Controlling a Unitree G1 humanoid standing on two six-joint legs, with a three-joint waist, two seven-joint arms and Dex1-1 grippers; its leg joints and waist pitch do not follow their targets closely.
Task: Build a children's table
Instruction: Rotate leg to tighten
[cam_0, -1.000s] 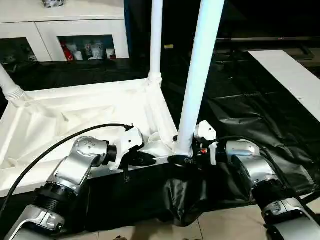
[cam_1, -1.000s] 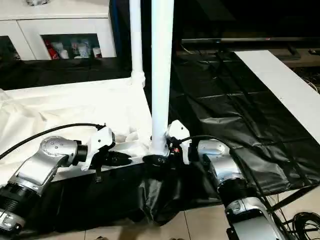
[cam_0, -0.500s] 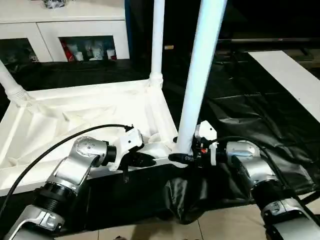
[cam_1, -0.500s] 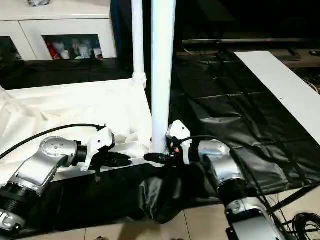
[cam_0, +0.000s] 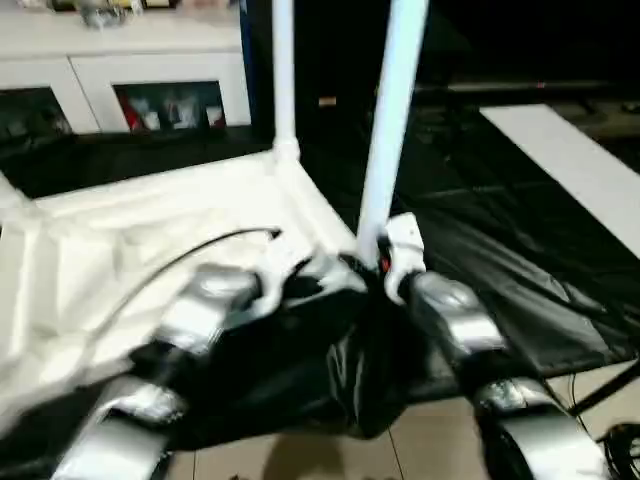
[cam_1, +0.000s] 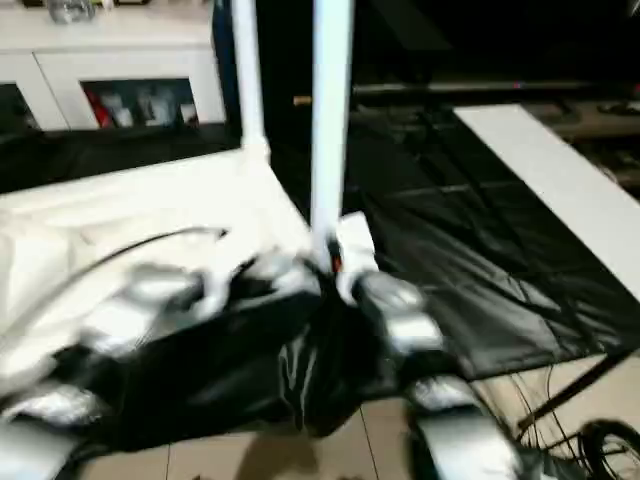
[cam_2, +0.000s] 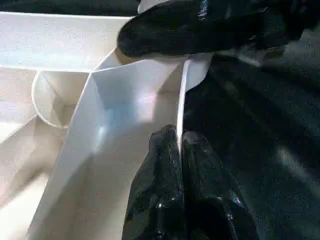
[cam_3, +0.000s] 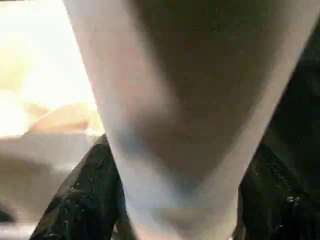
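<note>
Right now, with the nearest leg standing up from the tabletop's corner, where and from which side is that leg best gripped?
Low on the shaft, just above the corner socket, coming from the robot's right. The leg stands upright and tapered, the tabletop lies on its left, and the right gripper already straddles it low down. The left gripper pinches the rim.

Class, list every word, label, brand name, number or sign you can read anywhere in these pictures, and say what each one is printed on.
None can be read.
Items behind the cabinet's glass doors: too blurred to tell any print.
Table top, legs, black sheet: no lettering visible.
</note>
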